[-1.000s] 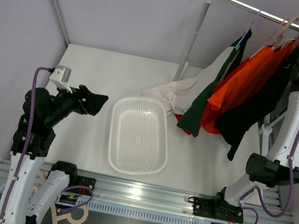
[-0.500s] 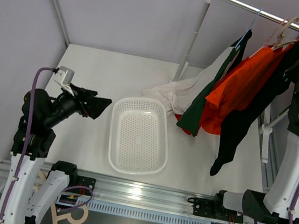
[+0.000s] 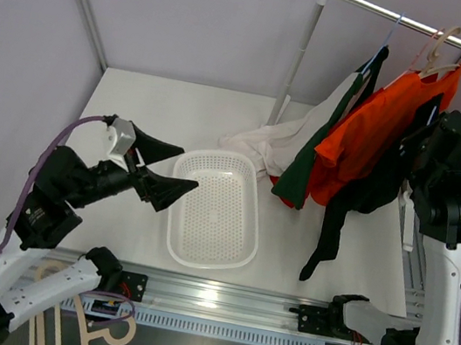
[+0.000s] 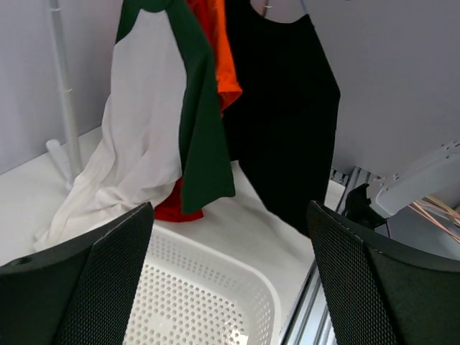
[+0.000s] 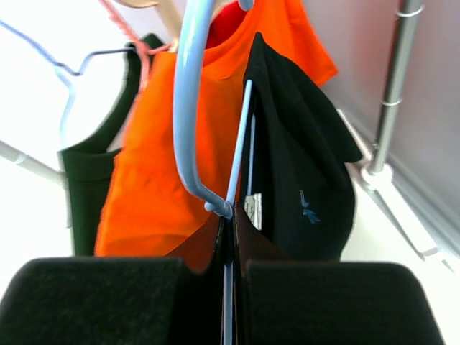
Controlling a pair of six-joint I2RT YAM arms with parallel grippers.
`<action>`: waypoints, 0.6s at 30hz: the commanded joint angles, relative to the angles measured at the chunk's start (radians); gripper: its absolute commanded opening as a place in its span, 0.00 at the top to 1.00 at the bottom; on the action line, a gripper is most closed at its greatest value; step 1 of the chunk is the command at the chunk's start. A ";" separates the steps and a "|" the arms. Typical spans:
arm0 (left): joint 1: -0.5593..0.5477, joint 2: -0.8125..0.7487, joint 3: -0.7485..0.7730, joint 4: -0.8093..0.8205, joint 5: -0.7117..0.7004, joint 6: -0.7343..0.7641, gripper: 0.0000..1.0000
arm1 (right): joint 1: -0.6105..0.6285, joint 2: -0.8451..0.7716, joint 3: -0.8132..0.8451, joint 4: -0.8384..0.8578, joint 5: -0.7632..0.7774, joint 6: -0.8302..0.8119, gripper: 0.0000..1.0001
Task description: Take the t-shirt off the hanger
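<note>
My right gripper (image 3: 425, 134) is shut on a light-blue hanger (image 5: 188, 108) that carries a black t-shirt (image 3: 357, 198). The hanger is off the rail (image 3: 431, 31), and the shirt hangs down in front of the orange t-shirt (image 3: 371, 125). In the right wrist view the fingers (image 5: 93, 302) pinch the hanger's wire at its neck, with the black t-shirt (image 5: 302, 180) draped to the right. My left gripper (image 3: 174, 167) is open and empty over the left edge of the white basket (image 3: 206, 257). It faces the black t-shirt (image 4: 287, 122).
A green-and-white shirt (image 3: 319, 143) and the orange t-shirt still hang on the rail, the orange one on a wooden hanger (image 3: 441, 48). White cloth trails onto the table near the rack's pole (image 3: 302, 52). The basket (image 4: 208, 302) lies mid-table.
My right arm has pulled the hanger with the black t-shirt off the rail and down towards the near side. My left arm has risen and reached right over the basket's edge.
</note>
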 commanded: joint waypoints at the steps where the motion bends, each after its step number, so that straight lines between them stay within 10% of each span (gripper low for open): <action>1: -0.143 0.090 0.056 0.043 -0.181 0.110 0.09 | 0.074 -0.044 0.022 0.060 0.109 0.084 1.00; 18: -0.566 0.475 0.025 0.538 -0.458 0.335 0.01 | 0.186 0.107 0.252 0.011 0.123 0.095 1.00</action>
